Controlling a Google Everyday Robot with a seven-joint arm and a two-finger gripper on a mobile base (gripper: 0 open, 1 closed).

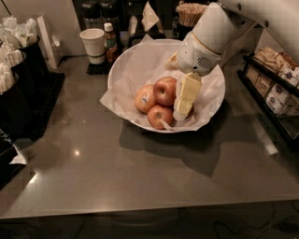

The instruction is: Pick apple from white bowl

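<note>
The white bowl (125, 63), wide, shallow and lined with crinkled white paper, stands at the back middle of the grey counter. The apple (164, 89), the largest, glossy and red-orange, lies in the middle of the bowl. A paler apple with a white sticker (144, 99) lies to its left. A smaller apple (160, 115) lies in front of it. My gripper (180, 114), cream-coloured, hangs down inside the bowl from the white arm (205, 39). It is right against the apple's right side. What lies behind the gripper is hidden.
A white paper cup (93, 44) and a small bottle (110, 41) stand behind the bowl at the left. A holder of wooden stirrers (190, 13) is at the back. A rack of packets (276, 88) lines the right edge. Black containers (18, 84) stand at the left.
</note>
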